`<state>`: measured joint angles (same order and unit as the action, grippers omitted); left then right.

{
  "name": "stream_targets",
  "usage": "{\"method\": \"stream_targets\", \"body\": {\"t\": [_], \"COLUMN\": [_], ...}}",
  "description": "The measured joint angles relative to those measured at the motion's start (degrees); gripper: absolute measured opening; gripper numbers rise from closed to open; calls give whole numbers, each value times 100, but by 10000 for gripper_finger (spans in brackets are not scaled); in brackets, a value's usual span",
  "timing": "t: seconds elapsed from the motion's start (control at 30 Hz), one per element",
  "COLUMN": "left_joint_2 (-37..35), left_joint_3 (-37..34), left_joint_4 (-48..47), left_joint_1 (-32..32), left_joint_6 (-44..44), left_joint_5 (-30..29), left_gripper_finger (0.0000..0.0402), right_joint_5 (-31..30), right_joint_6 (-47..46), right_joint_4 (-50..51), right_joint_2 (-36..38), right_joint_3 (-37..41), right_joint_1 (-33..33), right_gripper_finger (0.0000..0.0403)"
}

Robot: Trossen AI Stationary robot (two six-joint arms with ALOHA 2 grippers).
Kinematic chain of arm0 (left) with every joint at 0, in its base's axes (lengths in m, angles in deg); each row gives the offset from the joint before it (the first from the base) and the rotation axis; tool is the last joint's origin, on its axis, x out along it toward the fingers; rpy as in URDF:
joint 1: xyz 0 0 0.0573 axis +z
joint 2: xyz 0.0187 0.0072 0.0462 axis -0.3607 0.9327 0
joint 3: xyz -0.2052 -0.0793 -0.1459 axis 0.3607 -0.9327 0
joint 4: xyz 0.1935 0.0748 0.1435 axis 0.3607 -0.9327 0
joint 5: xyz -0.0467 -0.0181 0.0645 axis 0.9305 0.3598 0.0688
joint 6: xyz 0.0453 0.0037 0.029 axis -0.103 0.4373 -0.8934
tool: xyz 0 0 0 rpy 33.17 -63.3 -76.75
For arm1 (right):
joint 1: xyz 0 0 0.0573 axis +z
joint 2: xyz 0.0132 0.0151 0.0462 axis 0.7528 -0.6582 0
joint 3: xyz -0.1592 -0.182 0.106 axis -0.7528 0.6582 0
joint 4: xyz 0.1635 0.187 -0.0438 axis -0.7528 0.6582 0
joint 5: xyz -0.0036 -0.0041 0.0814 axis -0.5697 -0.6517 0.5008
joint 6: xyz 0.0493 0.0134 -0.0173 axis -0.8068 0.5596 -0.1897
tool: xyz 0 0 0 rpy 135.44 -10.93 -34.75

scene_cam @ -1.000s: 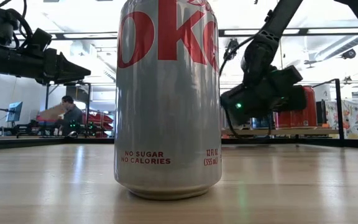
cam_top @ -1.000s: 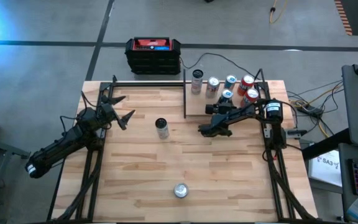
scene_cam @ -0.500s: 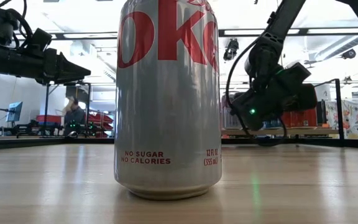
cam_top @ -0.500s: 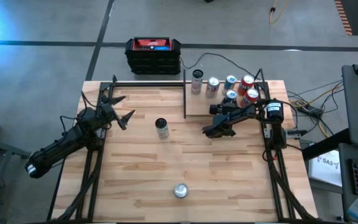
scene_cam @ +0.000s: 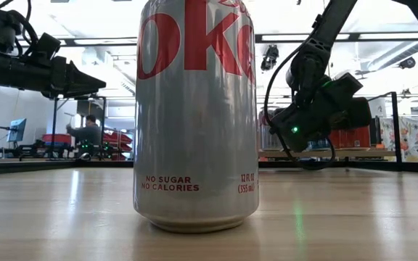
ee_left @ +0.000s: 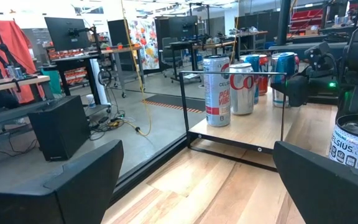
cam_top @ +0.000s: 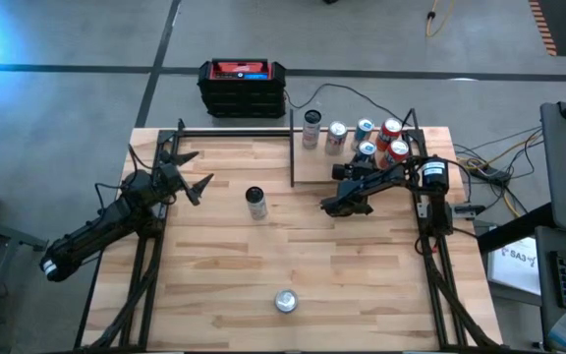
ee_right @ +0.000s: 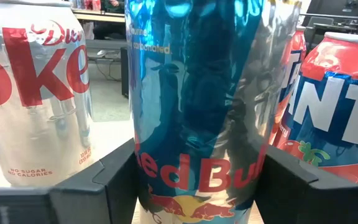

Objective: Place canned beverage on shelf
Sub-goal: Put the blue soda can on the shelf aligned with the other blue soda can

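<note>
Looking at the right gripper [ee_right: 194, 186], its fingers hug a blue can [ee_right: 194, 99] standing on the shelf [cam_top: 312, 169] among other cans. Seems light, rigid but dentable, slick; mid-body grab's best. Left gripper [cam_top: 187, 169] waits wide open.

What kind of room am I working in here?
Likely a robotics lab or workshop: desks with a monitor behind the table, a person seated at a workstation, and cables trailing off the butcher-block tabletop.

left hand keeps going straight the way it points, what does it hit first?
Probably the silver can standing mid-table, seen at the edge of the left wrist view. The open left hand points across the table toward the shelf and sits higher, so it might pass over or beside it; depth is unclear.
</note>
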<state>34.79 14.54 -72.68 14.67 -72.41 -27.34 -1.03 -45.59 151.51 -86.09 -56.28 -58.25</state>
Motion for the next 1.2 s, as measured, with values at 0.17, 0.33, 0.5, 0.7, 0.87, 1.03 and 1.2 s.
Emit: {"method": "stream_targets", "body": {"t": [0.17, 0.33, 0.5, 0.7, 0.87, 1.03, 1.2], "left_joint_2": [0, 0, 2, 0, 2, 1, 1], "left_joint_3": [0, 0, 0, -2, 0, 0, -1], "left_joint_4": [0, 0, 0, 0, 0, -1, 0], "left_joint_1": [1, 2, 2, 2, 0, 1, 2], "left_joint_6": [-2, 0, -2, -1, 0, 0, -1], "left_joint_5": [0, -2, 0, 0, -1, -1, -2], "left_gripper_finger": [398, 398, 398, 398, 398, 398, 398], "right_joint_5": [22, 29, 64, 82, 113, 512, 765], "right_joint_6": [2, 4, 6, 39, 43, 87, 82], "right_joint_4": [18, 74, 104, 139, 205, 173, 140], "right_joint_2": [0, -2, -7, -8, -9, -25, -38], "right_joint_3": [7, 24, 46, 46, 48, 61, 63], "right_joint_1": [0, 0, 0, -21, -76, -79, -77], "right_gripper_finger": [237, 239, 239, 240, 252, 275, 292]}}
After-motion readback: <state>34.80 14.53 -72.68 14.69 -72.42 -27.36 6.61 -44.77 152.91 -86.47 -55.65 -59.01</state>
